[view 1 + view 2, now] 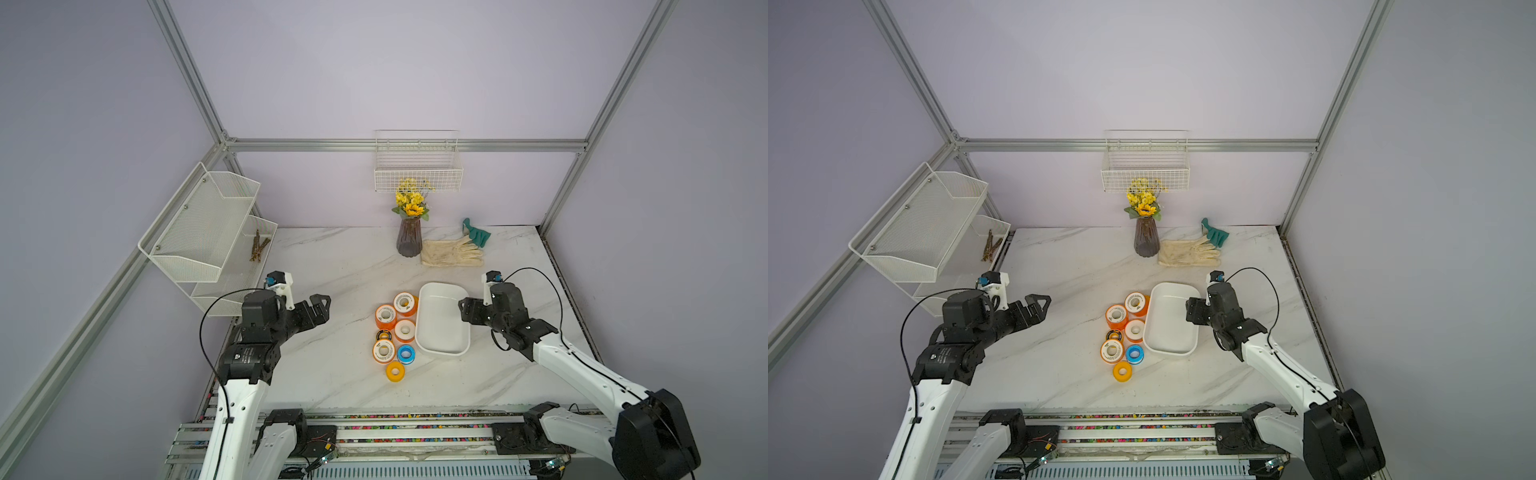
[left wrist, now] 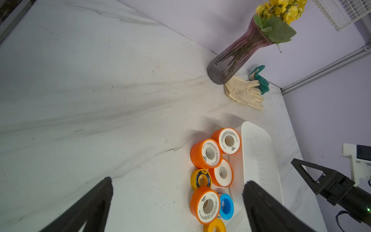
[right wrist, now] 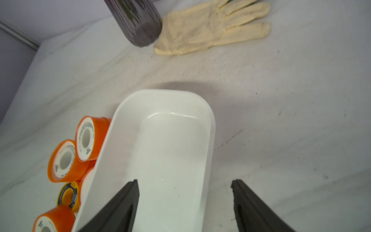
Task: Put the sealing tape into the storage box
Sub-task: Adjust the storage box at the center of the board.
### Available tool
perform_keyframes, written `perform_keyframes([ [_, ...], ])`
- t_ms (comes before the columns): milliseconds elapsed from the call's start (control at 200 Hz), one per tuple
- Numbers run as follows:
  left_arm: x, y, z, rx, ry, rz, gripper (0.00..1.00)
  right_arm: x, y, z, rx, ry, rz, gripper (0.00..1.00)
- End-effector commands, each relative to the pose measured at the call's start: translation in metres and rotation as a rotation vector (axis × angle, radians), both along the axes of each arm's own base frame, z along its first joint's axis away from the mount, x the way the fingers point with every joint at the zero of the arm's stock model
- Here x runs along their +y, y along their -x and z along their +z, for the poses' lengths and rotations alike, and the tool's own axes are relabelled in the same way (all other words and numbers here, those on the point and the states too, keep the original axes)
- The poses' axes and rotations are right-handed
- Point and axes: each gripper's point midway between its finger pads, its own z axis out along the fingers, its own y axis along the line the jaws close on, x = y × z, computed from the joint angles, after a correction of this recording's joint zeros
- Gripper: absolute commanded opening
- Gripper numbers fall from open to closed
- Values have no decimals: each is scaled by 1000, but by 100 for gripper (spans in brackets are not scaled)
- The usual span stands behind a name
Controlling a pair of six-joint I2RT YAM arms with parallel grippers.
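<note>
Right wrist view shows you the right gripper (image 3: pixel 184 180) parted astride the storage box (image 3: pixel 164 92) wall, not clamping; your left gripper (image 2: pixel 178 180) gapes wide beside the sealing tape (image 2: pixel 206 153).

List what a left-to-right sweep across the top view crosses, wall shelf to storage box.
White wire-mesh wall shelf → open black left gripper → cluster of round sealing tape spools, mostly orange → shallow white plastic storage box. Open right gripper omitted: it overlaps the box's right rim.
</note>
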Motion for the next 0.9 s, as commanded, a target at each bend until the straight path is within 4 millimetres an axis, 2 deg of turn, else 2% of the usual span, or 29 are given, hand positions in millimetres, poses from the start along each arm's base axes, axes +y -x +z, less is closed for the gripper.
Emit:
perform_keyframes([
  [0, 5, 6, -2, -12, -56, -2, 100, 1, 1, -14, 79, 32, 0, 69],
  [30, 7, 6, -2, -11, -58, 7, 99, 1, 0, -18, 94, 37, -2, 68],
  [55, 7, 6, -3, -8, -56, 9, 99, 2, 0, -21, 106, 40, -3, 61],
  [235, 7, 6, -4, 0, -46, 4, 97, 3, -4, -36, 145, 80, -4, 43],
  [300, 8, 6, -4, -3, -47, 8, 97, 2, -6, -41, 151, 98, -9, 33],
  [360, 9, 6, -4, -3, -48, 13, 97, 2, -7, -44, 165, 110, -3, 31],
  [430, 9, 6, -5, 1, -48, 12, 97, 1, -7, -47, 184, 134, -3, 24],
  [665, 9, 6, -6, 5, -47, 12, 96, -6, -7, -46, 188, 192, -5, 12],
  [770, 9, 5, -7, 9, -47, 14, 96, -16, -8, -43, 199, 243, -37, 7],
  [895, 9, 4, -8, 16, -45, 12, 96, -16, -8, -43, 204, 240, -43, 7],
])
